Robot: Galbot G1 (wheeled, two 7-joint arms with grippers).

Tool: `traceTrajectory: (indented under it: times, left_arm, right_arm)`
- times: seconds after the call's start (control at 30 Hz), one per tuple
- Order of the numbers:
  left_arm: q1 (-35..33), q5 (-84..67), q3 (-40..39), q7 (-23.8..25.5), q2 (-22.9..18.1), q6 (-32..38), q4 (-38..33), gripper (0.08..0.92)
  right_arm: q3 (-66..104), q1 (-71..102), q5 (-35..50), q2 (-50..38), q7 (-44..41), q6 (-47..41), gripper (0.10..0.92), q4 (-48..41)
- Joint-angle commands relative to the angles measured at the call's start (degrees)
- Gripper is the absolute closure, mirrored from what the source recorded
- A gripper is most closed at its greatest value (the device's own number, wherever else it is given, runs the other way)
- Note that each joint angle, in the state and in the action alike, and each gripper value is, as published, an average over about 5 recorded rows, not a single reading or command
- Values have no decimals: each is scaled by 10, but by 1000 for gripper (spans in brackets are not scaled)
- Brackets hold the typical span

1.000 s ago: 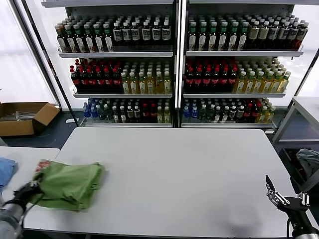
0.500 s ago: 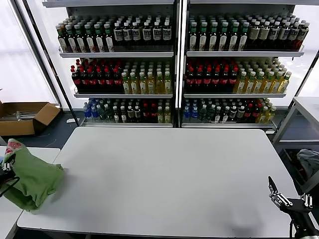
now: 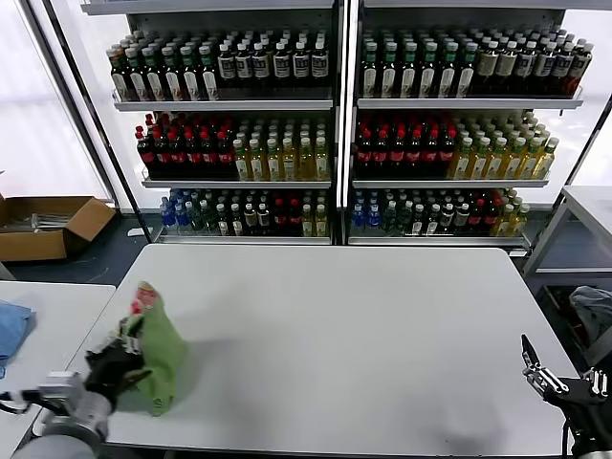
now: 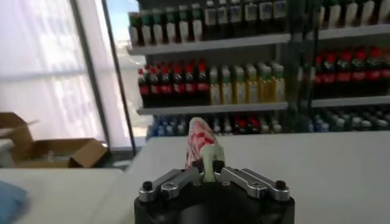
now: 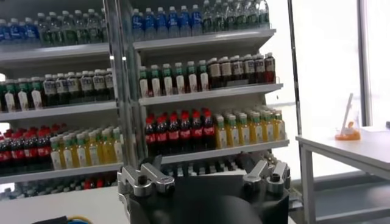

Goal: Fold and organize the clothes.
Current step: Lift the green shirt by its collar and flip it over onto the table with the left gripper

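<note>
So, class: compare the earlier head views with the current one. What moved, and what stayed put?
The left gripper, still shut on the green polo shirt, swung it out left past the table's edge, then back over the left side, now bunched upright. The right gripper stays open at the near right corner, drifting slightly right.

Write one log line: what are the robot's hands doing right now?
left gripper: shut on shirt, table's near-left corner | right gripper: open, idle, near-right edge

Big white counter (image 3: 344, 335) up front, with two tall shelf units (image 3: 339, 124) past its far edge, packed with rows of drink bottles (image 3: 239, 158). Bright frosted windows (image 3: 38, 115) either side, dark floor, and an open cardboard box (image 3: 48, 225) off the far left corner.
</note>
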State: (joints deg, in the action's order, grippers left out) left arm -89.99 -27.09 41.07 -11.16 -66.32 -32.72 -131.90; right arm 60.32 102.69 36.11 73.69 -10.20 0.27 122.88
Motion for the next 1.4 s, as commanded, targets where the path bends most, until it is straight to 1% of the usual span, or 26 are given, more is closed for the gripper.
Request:
traceTrajectory:
  times: [0.03, 0.13, 0.23, 0.37, 0.53, 0.63, 0.8, 0.9, 1.03, 1.17, 1.4]
  left_arm:
    - [29, -60, -364, -131, -84, -3, 29, 885]
    - [57, -139, -412, -153, -101, -3, 57, 885]
    - [84, -176, -435, -166, -115, -3, 90, 885]
    - [124, -226, -435, -186, -127, 10, 125, 885]
    - [165, -249, -438, -195, -138, 50, 154, 885]
    - [178, -250, -443, -195, -144, 68, 163, 856]
    - [203, -244, -430, -192, -156, 91, 179, 722]
    - [209, -238, -416, -181, -149, 100, 168, 635]
    - [190, -235, -386, -155, -123, 102, 118, 523]
    - [161, -233, -328, -133, -93, 102, 57, 401]
    - [121, -232, -222, -128, -53, 99, -22, 218]
  right_arm:
    - [2, 5, 0, 0, 2, -7, 203, 12]
    - [-3, 11, -7, 1, 3, -11, 203, 19]
    - [-9, 16, -15, 2, 6, -14, 203, 24]
    - [-28, 25, -33, 2, 8, -19, 203, 30]
    - [-75, 27, -55, -2, 11, -36, 203, 40]
    - [-112, 21, -57, -9, 17, -58, 203, 46]
    - [-170, 5, -63, -19, 26, -86, 203, 51]
    - [-196, -5, -70, -21, 29, -108, 203, 52]
    - [-243, -31, -69, -25, 44, -144, 203, 42]
    - [-331, -80, -60, -28, 68, -180, 203, 19]
    - [-500, -178, -61, -3, 101, -218, 203, -44]
